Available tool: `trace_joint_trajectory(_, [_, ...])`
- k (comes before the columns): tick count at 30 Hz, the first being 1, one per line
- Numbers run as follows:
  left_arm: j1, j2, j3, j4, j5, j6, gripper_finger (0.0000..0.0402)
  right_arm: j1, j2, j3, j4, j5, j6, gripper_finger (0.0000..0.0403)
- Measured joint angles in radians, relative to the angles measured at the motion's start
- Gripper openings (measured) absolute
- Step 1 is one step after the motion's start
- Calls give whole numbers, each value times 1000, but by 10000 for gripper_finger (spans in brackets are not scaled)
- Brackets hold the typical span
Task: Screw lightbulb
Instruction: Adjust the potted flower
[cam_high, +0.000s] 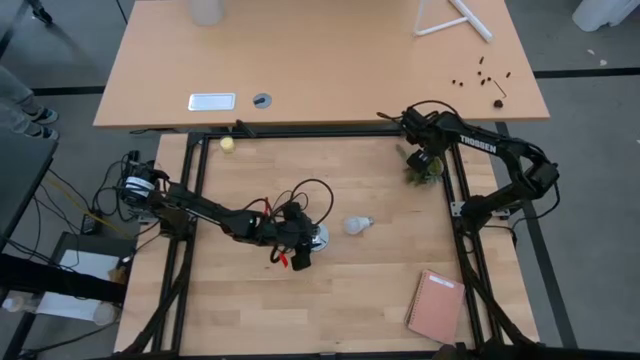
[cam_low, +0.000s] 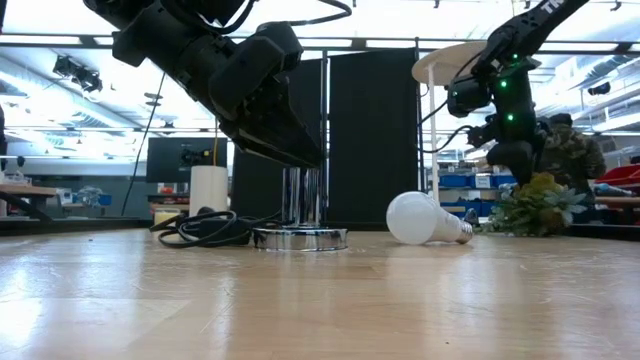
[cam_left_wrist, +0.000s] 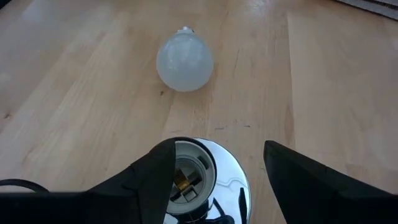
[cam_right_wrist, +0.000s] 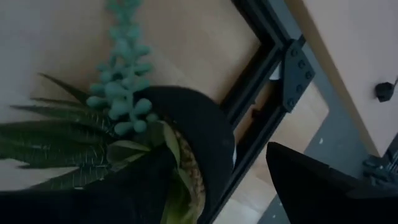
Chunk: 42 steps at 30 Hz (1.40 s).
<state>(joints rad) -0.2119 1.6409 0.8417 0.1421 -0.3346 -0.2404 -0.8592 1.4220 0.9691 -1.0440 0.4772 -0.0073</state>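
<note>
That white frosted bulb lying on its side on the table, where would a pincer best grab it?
Probably from straight above, closing across the round white frosted lightbulb at its widest part. It lies on its side, silvery screw base pointing away from the chrome socket, which must stay free for screwing.

We see the table (cam_high: 330, 290) evenly lit from overhead, shadows soft and short. In the low view, bright ceiling strip lights (cam_low: 90, 75) wash out the room behind, leaving the left arm (cam_low: 230, 70) a dark silhouette; the chrome socket base (cam_low: 300, 237) catches glare. The lightbulb (cam_left_wrist: 184, 61) looks sharp from the left wrist, while the potted plant (cam_right_wrist: 124, 155) in the right wrist view is dim and blurred.
</note>
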Motion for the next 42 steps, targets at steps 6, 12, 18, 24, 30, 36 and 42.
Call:
trace_joint_trajectory(6, [0,0,0,-3,0,-1,249,0,-2,0,40,4,31,246])
trace_joint_trajectory(12, [0,0,0,-5,0,-2,249,23,-46,0,50,4,31,243])
trace_joint_trajectory(18, [0,0,0,-6,0,-6,249,79,-110,0,22,-27,103,243])
trace_joint_trajectory(24, [0,0,1,-6,0,-7,249,158,-126,0,-164,-223,237,242])
trace_joint_trajectory(30, [-3,0,1,-6,2,-7,249,237,-123,0,-273,-47,363,242])
trace_joint_trajectory(36, [-6,0,1,-6,7,-8,249,210,-124,0,-169,43,431,241])
trace_joint_trajectory(42, [-18,0,1,-6,8,-26,249,147,-124,0,-189,208,527,229])
